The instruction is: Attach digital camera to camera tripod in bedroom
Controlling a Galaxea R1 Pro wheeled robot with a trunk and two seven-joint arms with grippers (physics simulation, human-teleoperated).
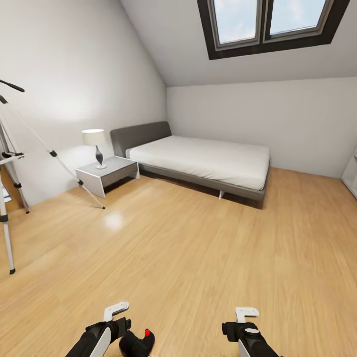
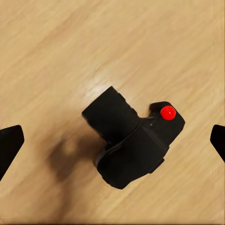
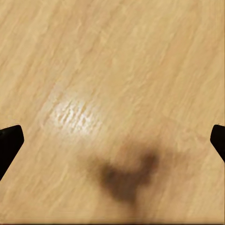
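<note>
The digital camera [image 2: 133,143] lies on the light wood floor [image 1: 198,248] right at the robot's front, a chunky black body with its lens barrel sticking out to one side and a bright red dot on top. In the head view the digital camera [image 1: 137,343] sits low at the frame's lower edge, just beside the left arm's wrist. The left end effector [image 2: 112,140] hangs above it with its two dark fingertips [image 2: 10,143] spread wide, one to each side of the camera and well apart from it, so nothing is gripped. A soft shadow falls on the planks next to the camera.

The right end effector [image 3: 112,140] hangs over bare floor, its fingertips [image 3: 9,140] just as widely parted and holding nothing; a blurry dark shadow and a bright sheen mark the wood below it.

The camera tripod [image 1: 10,163] stands far off at the robot's left near the pale wall, silver-white legs splayed with black feet, its long black handle poking out up high. Farther back in the bedroom stand a small grey nightstand [image 1: 106,173] carrying a white-shaded lamp [image 1: 95,144], then a low grey bed [image 1: 198,158] with a white mattress against the far walls. Above, a dark-framed skylight [image 1: 270,25] is set in the sloped ceiling
</note>
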